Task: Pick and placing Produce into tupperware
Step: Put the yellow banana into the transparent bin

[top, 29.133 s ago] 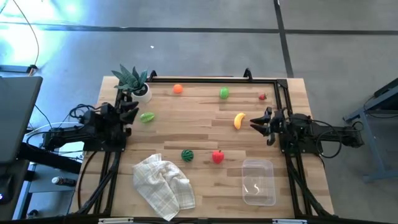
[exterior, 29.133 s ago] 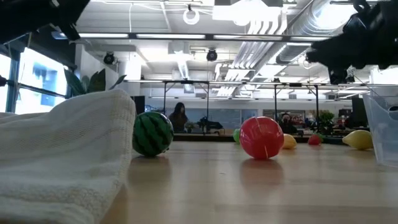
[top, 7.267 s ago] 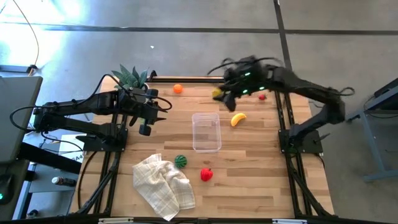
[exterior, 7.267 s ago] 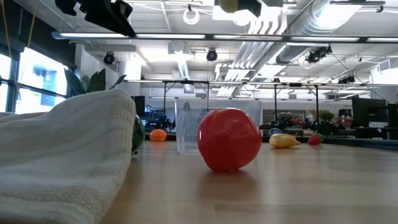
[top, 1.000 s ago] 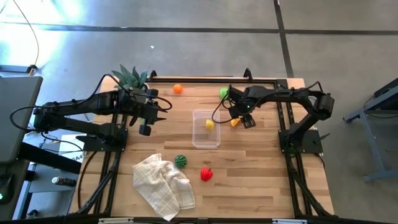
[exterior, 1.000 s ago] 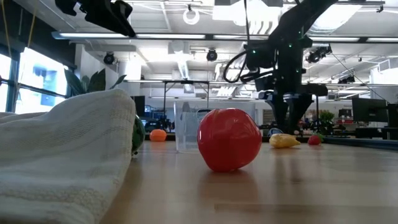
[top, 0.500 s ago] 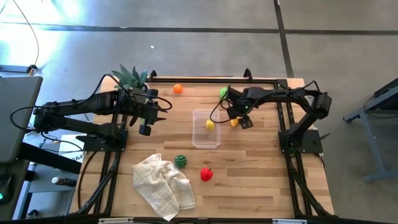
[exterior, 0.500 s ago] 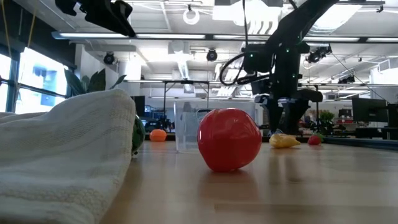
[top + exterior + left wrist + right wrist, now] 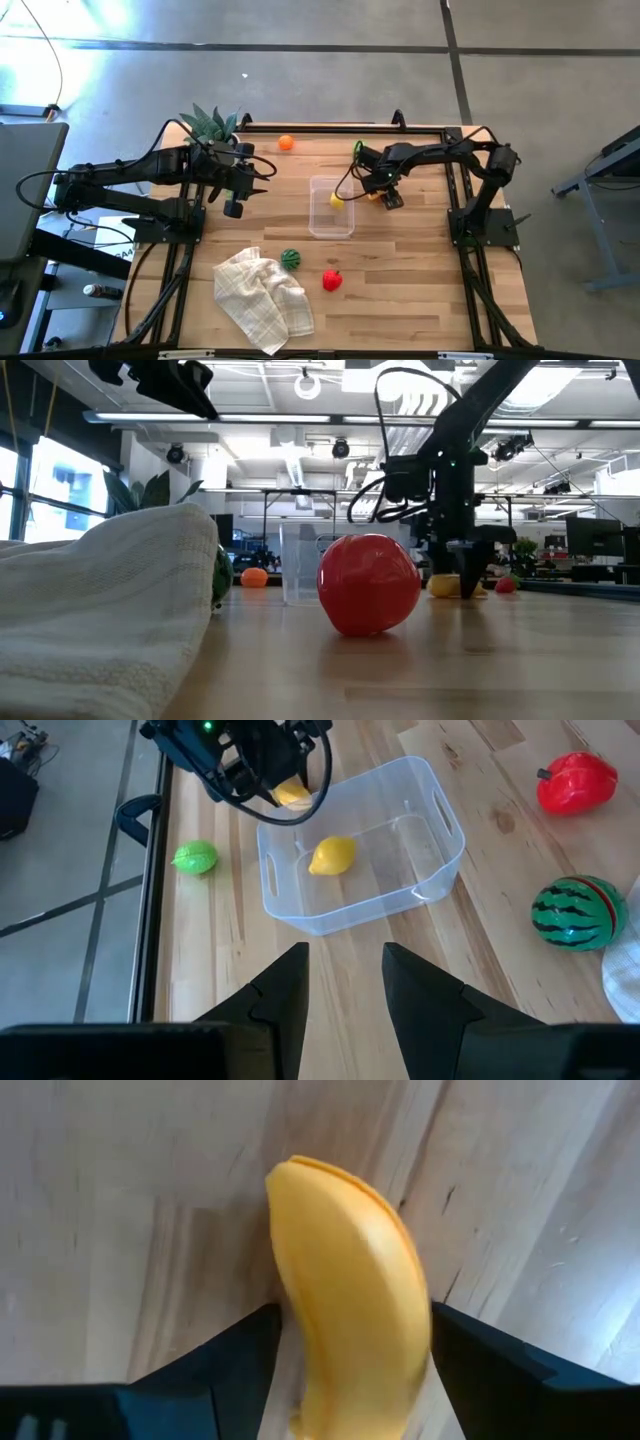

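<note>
1. The left end effector point(image 9: 232, 196) is held idle, fingers spread, left of the tupperware point(image 9: 331, 208), where a yellow piece point(image 9: 332, 854) already lies.
2. The banana point(image 9: 350, 1290) lies on the worktop point(image 9: 400, 280) just right of the tub; its long axis seems to run across the worktop toward the tub.
3. The right end effector point(image 9: 345, 1380) is spread astride it, not yet pinched. Judged next: closing, lifting, carrying left.

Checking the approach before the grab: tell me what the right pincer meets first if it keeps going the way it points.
The banana. The right pincer points down at it on the table, an open finger on either side; whether they touch it yet is unclear.
</note>
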Controlling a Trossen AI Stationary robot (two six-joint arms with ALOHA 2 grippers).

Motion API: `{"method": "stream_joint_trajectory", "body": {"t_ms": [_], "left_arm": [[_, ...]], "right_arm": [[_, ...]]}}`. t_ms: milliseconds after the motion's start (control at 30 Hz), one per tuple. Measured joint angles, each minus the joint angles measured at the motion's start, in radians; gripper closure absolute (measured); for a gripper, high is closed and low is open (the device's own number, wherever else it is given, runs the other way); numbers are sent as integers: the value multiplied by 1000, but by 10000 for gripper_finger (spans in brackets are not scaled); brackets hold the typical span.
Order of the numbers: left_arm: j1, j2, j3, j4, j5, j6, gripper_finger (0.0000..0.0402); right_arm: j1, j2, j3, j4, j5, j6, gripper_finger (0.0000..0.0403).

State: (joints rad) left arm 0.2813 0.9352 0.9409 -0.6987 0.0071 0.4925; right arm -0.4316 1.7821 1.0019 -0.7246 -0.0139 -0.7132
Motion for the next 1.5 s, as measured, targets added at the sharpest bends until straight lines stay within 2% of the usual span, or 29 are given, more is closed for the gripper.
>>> {"method": "stream_joint_trajectory", "body": {"t_ms": [333, 700, 1200, 1500], "left_arm": [[0, 0, 0, 0, 0, 0, 284], [0, 0, 0, 0, 0, 0, 284], [0, 0, 0, 0, 0, 0, 284], [0, 0, 0, 0, 0, 0, 284]], "right_arm": [[0, -4, 0, -1, -3, 34, 158], [0, -4, -1, 2, -17, 99, 189], [0, -3, -2, 23, -39, 184, 193], [0, -2, -2, 28, -43, 205, 217]]}}
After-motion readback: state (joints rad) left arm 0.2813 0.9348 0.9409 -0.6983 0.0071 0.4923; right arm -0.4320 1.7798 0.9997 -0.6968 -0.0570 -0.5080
